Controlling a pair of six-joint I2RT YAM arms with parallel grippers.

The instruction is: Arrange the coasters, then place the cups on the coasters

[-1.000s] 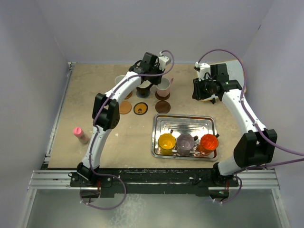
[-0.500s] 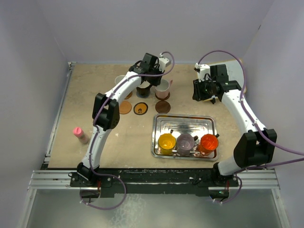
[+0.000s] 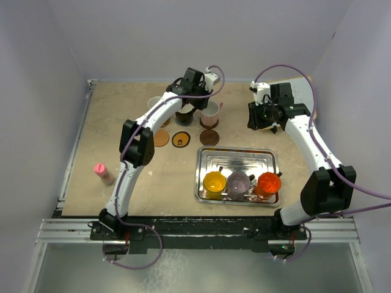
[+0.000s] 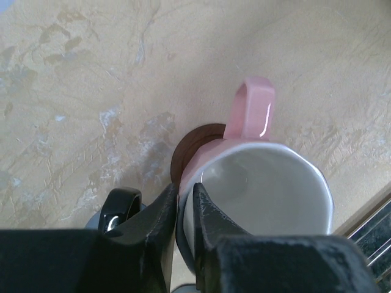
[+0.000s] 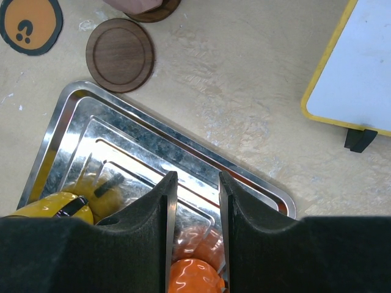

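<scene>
Top view: the left gripper (image 3: 202, 107) reaches to the far middle of the table (image 3: 110, 122) and meets the pink cup (image 3: 211, 110). That cup stands on a dark coaster (image 3: 209, 122) beside the black cup (image 3: 183, 116). Both arms and the pink cup sit almost exactly where they were a second ago. Nearer the arms lie a brown coaster (image 3: 160, 138), a ringed coaster (image 3: 181, 140) and a second dark coaster (image 3: 209, 137), all bare. The right gripper (image 3: 259, 119) hangs beyond the tray (image 3: 238, 155), which holds the yellow cup (image 3: 214, 183), purple cup (image 3: 238, 183) and orange cup (image 3: 267, 183).

Left wrist: this view shows the fingertips that the top view hides. The fingers (image 4: 204, 210) are opening around the pink cup's rim, with its wall between them. The handle points away.

Right wrist: the fingers (image 5: 235, 201) stand apart and empty over the tray, with the orange cup just below them. A yellow-edged board (image 5: 360, 61) shows at right.
</scene>
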